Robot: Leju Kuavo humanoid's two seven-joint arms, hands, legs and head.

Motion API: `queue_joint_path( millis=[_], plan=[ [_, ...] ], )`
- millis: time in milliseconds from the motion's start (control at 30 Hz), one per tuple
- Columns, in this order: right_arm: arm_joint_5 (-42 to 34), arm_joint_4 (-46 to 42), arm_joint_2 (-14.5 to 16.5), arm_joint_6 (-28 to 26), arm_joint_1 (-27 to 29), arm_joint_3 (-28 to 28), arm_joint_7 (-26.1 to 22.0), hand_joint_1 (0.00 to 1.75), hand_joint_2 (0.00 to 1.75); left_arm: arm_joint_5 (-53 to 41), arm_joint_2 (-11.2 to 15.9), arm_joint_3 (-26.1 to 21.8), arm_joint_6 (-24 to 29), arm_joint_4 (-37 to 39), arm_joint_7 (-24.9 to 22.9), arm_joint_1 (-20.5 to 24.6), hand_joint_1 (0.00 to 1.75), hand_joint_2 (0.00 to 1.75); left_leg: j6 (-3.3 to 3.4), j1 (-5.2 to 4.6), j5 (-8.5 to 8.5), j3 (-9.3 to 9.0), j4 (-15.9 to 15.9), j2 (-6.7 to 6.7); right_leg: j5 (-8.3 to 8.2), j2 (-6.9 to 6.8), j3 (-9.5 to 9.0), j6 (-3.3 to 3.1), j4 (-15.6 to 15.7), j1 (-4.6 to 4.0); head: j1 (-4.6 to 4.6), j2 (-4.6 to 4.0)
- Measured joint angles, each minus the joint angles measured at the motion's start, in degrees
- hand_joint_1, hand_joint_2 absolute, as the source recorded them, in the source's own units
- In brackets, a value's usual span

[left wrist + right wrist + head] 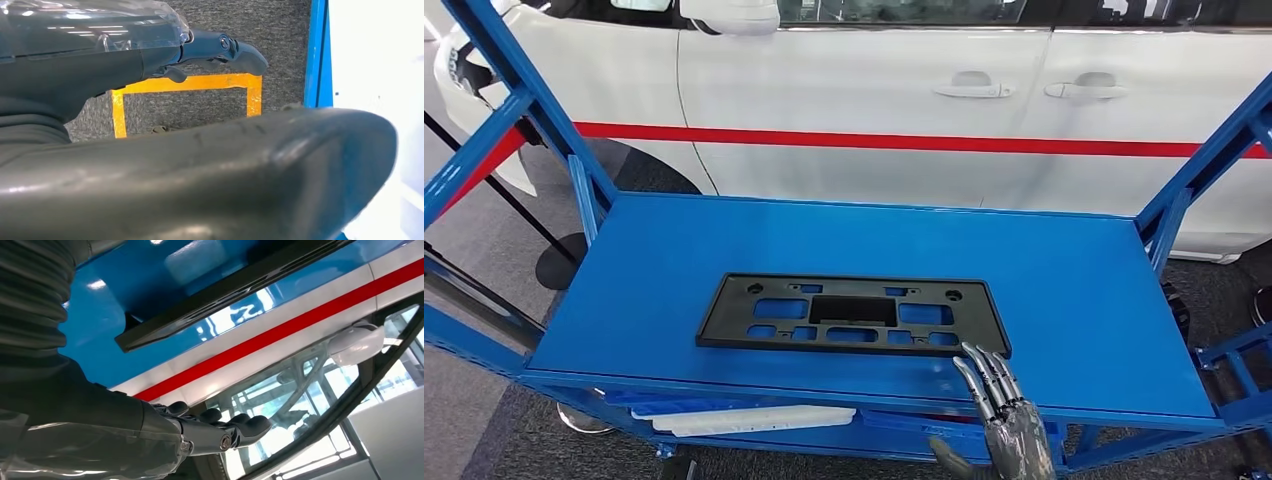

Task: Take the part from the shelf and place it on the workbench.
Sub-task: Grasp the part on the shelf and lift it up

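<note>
Head view: the right hand (1004, 415) rises at the near edge of the blue shelf (1074, 290), fingers straight and held close together, holding nothing, the thumb set off to its left. Its fingertips reach the near right corner of the black part (849, 313); whether they touch it I cannot tell. The part lies flat on the shelf, stretching away to the hand's left. Beyond the shelf stands a white car (874, 90) with a red stripe (874, 140). In the left wrist view, the left hand (220, 50) hangs with fingers extended together over grey carpet marked with orange tape (190, 84).
</note>
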State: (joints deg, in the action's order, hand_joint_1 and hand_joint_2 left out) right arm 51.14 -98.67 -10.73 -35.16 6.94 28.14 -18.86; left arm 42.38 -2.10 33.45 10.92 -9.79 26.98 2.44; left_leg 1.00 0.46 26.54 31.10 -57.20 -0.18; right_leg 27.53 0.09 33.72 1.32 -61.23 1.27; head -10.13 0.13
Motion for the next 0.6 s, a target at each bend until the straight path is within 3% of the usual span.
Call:
queue_joint_path(
  millis=[67,133,200,300,333,367,400,500,533,600],
  plan=[
    [-0.5,2.5,0.8,0.0,-2.1,1.0,-0.5,0.00,1.75,0.0,-0.1,0.0,0.1,0.0,-0.2,0.0,0.00,0.00,-0.73,-0.20,0.14,0.17,-0.2,0.00,-0.41,0.10,-1.09,-0.54,2.6,-0.26,-0.01,-0.01],
    [-0.9,4.8,1.5,0.1,-4.1,2.0,-0.7,0.00,1.75,-0.1,-0.1,0.1,0.1,0.0,-0.4,0.1,0.00,0.00,-1.49,-0.13,0.17,0.29,-0.3,0.00,-0.67,0.15,-0.91,-1.28,2.8,-0.38,-0.02,-0.01],
    [-1.1,6.7,2.2,0.2,-6.1,2.8,-0.8,0.00,1.75,-0.1,-0.2,0.1,0.0,0.0,-0.5,0.1,0.00,0.00,-2.15,0.08,1.56,1.12,-2.2,0.01,-0.92,0.07,-0.91,-2.07,3.0,-0.28,-0.02,-0.01],
    [-0.3,9.4,3.5,0.6,-8.3,4.1,-0.3,0.00,1.75,-0.2,-0.3,0.3,0.0,0.0,-0.6,0.1,0.00,0.00,-2.66,0.17,6.75,5.92,-12.6,0.01,-1.01,-0.10,-0.78,-2.72,3.1,-0.44,-0.02,-0.01],
    [0.2,10.4,4.0,0.8,-8.9,4.5,0.1,0.00,1.75,-0.2,-0.4,0.5,0.0,0.0,-0.7,0.1,0.00,0.00,-2.71,0.17,7.72,7.46,-15.8,0.01,-1.01,-0.12,-0.76,-2.77,3.1,-0.57,-0.02,0.00],
    [0.7,11.4,4.4,1.0,-9.4,4.8,0.6,0.00,1.75,-0.2,-0.4,0.7,0.0,0.0,-0.7,0.0,0.00,0.00,-2.66,0.17,7.59,8.13,-17.1,0.01,-0.99,-0.13,-0.76,-2.82,3.0,-0.69,-0.02,0.00],
    [1.2,12.4,4.8,1.2,-10.0,5.2,1.0,0.00,1.75,-0.3,-0.5,0.9,0.0,0.0,-0.8,0.0,0.00,0.00,-2.51,0.16,6.34,7.70,-16.0,0.01,-0.97,-0.11,-0.81,-2.85,3.0,-0.80,-0.02,-0.01],
    [2.4,15.3,6.2,1.3,-12.2,6.0,1.8,0.00,1.75,-0.4,-0.5,1.4,0.0,0.0,-1.0,0.1,0.00,0.00,-1.41,-0.08,0.85,2.67,-4.8,0.03,-0.88,0.02,-0.92,-2.81,2.8,-1.15,-0.02,-0.01],
    [2.6,16.2,6.8,1.3,-13.0,6.2,2.0,0.00,1.75,-0.4,-0.5,1.5,0.0,0.0,-1.1,0.2,0.00,0.00,-1.09,-0.23,0.06,1.52,-2.2,0.04,-0.89,0.04,-0.82,-2.63,2.8,-1.21,-0.02,-0.01],
    [2.9,17.9,7.6,1.3,-14.3,6.5,2.2,0.00,1.75,-0.4,-0.7,1.5,0.1,0.0,-1.3,0.3,0.00,0.00,-0.74,-0.54,-0.01,0.98,-0.7,-0.02,-0.97,0.02,-0.61,-2.04,2.8,-1.21,-0.02,0.00]
  ],
)
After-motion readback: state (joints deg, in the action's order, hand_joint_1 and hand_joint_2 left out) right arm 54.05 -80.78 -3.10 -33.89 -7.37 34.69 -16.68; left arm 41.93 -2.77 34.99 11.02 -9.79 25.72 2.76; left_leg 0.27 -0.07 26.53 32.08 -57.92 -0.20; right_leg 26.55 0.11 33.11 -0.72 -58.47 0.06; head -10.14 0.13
